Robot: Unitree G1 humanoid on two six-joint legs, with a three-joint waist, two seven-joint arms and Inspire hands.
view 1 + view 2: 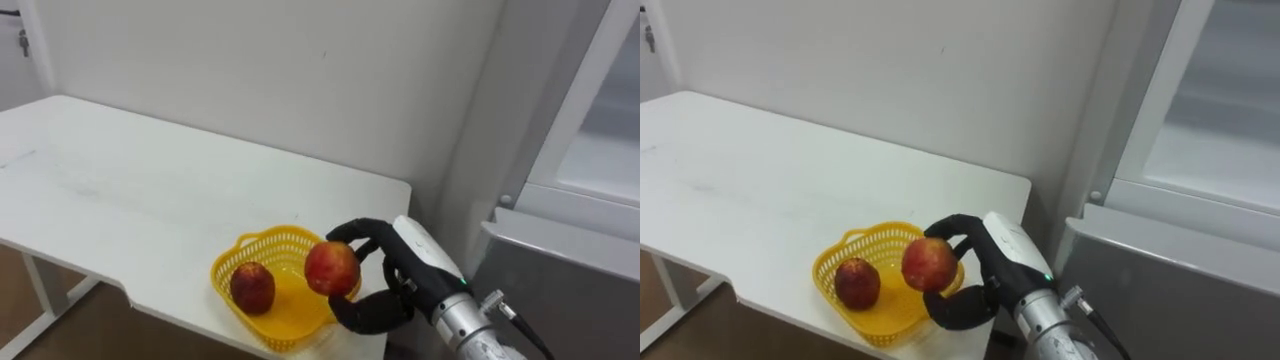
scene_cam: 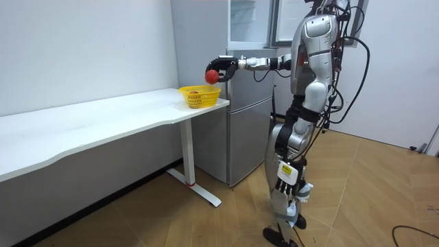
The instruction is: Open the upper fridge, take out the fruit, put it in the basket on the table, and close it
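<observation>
As poised above right rim of yellow basket (image 1: 262,236): clasps red apple (image 1: 332,268) in curled right hand (image 1: 402,262); likely needs short lowering leftward, clear of second apple (image 1: 252,288) inside at left.

right hand (image 1: 398,272) black-white | held apple (image 1: 332,268) red | basket (image 1: 262,241) yellow | table (image 1: 150,190) white

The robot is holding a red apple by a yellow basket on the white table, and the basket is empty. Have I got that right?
Not quite: the yellow basket is not empty. A second apple lies in it, as the left eye view shows. The rest holds: the fingers of the right hand curl round a red apple by the basket on the white table.
</observation>
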